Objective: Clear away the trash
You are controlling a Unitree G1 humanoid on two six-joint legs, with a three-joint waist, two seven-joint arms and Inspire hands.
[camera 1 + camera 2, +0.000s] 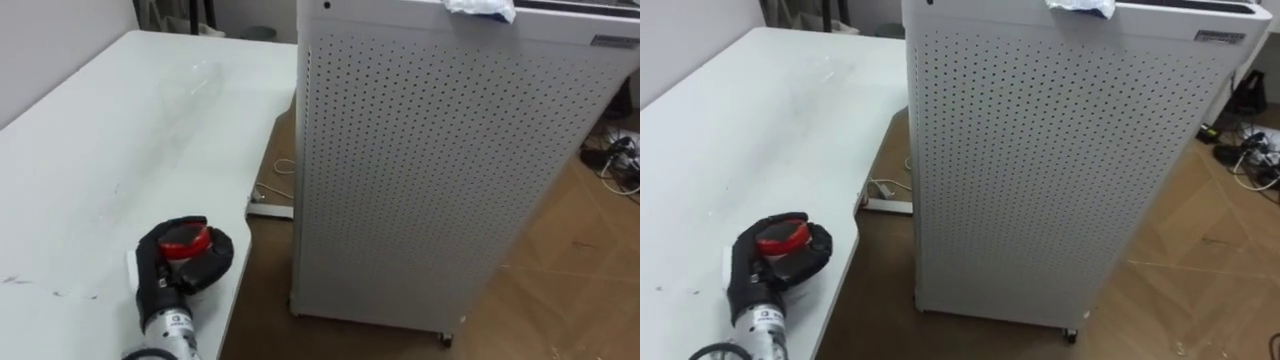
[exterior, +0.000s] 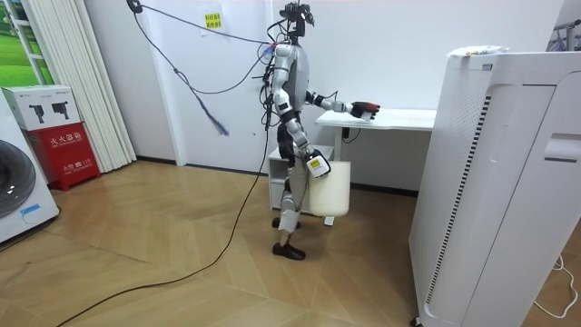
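Observation:
My left hand (image 1: 180,262), in a black glove, rests low over the white table (image 1: 90,160) near its front edge. Its fingers are curled round a small round red thing (image 1: 185,240), also seen in the right eye view as the red thing (image 1: 780,238) inside the hand (image 1: 768,265). In the room view I stand at the table's end with that arm stretched out, the red thing (image 2: 361,109) over the tabletop. My right hand (image 2: 316,163) hangs by my hip. A clear plastic bottle (image 1: 195,80) lies farther back on the table.
A tall white perforated cabinet (image 1: 440,170) stands right of the table with a narrow gap of wooden floor between. A crumpled white and blue scrap (image 1: 480,8) lies on its top. A white bin (image 2: 332,187) hangs from my right hand. Cables lie on the floor at far right.

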